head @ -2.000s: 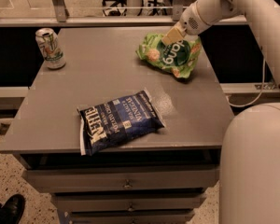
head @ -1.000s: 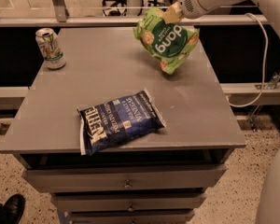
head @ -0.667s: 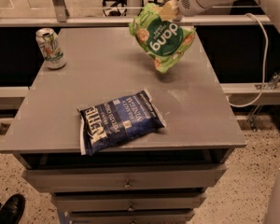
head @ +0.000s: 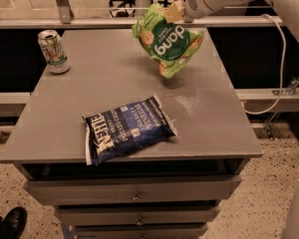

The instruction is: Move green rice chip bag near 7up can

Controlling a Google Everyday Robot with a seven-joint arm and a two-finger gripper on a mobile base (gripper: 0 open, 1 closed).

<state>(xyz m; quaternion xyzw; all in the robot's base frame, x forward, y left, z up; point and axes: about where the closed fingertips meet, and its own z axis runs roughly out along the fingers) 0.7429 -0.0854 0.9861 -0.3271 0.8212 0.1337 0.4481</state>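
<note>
The gripper [head: 176, 12] is sitting at the upper centre-right of the frame, clamping the top corner of the green rice chip bag [head: 169, 43]. The fingertips are partly lost in the crinkled edge. I am reading the firm pinch mostly from the bag dangling clear of the table [head: 114, 81], with its shadow falling on the surface below.

Two seconds back the bag was lying flat on the tabletop toward the upper right. Since then it has been coming up off the surface and drifting leftward, and it is now hanging above the back of the table, near the centre of the frame's upper part. It is tilting, with its lettering showing upside down.

The 7up can [head: 53, 51] is standing upright at the upper left, at the table's far left corner, well apart from the bag. The dark blue chip bag [head: 127, 129] is lying toward the lower centre, unmoved and out of the direct path.

So the pick-up looks finished and the carry is under way. What is remaining, in my judgement, is more travel to the left along the back of the table. After that comes a gentle set-down well to the right of the can, taking care that the swinging bag is not tipping it.
</note>
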